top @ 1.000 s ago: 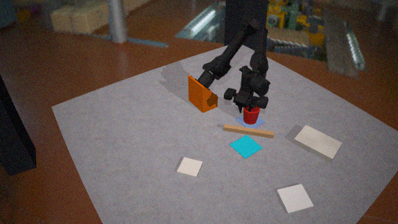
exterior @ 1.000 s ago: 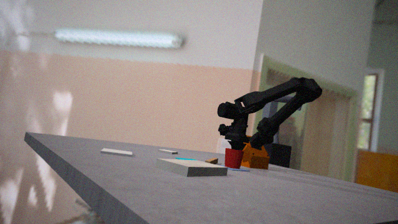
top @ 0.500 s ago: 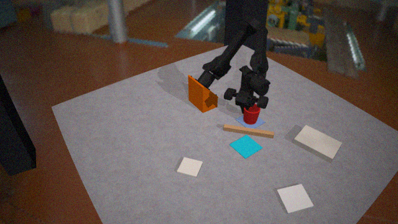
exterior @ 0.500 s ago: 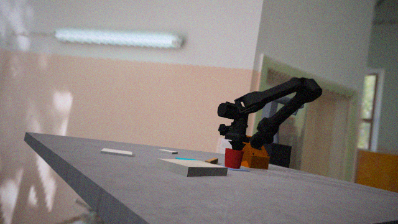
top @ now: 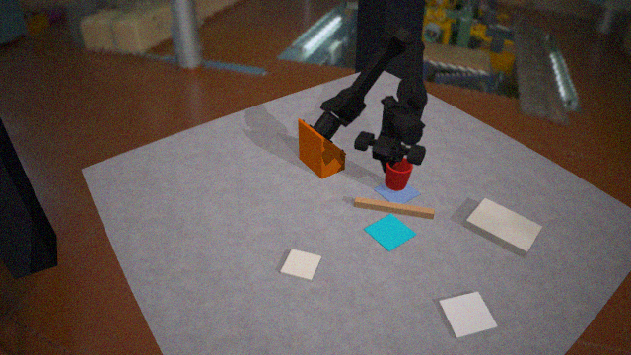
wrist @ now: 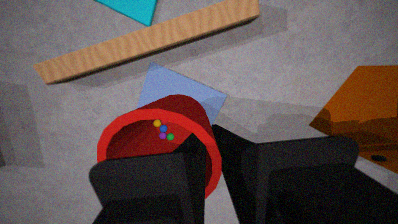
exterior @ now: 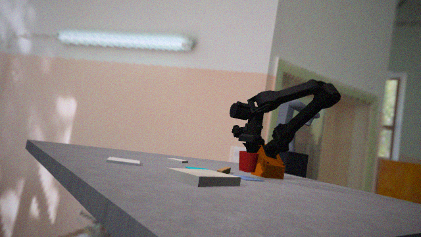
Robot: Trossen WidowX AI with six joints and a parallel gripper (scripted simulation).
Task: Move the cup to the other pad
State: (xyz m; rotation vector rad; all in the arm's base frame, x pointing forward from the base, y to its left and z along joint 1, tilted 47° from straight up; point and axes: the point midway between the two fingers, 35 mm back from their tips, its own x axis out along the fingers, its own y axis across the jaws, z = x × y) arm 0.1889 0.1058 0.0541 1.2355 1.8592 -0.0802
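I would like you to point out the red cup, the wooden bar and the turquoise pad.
red cup [top: 397, 178]: top view, on its outer side wall.
wooden bar [top: 394, 208]: top view, middle of its upper face.
turquoise pad [top: 389, 232]: top view, its centre.

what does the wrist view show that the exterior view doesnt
Only the wrist view shows the small coloured marbles inside the cup, with one black finger inside the rim and the other outside it. Only the exterior view shows the whole black arm bent above the grey table. Both show the red cup, the gripper shut on its wall, and the orange block.
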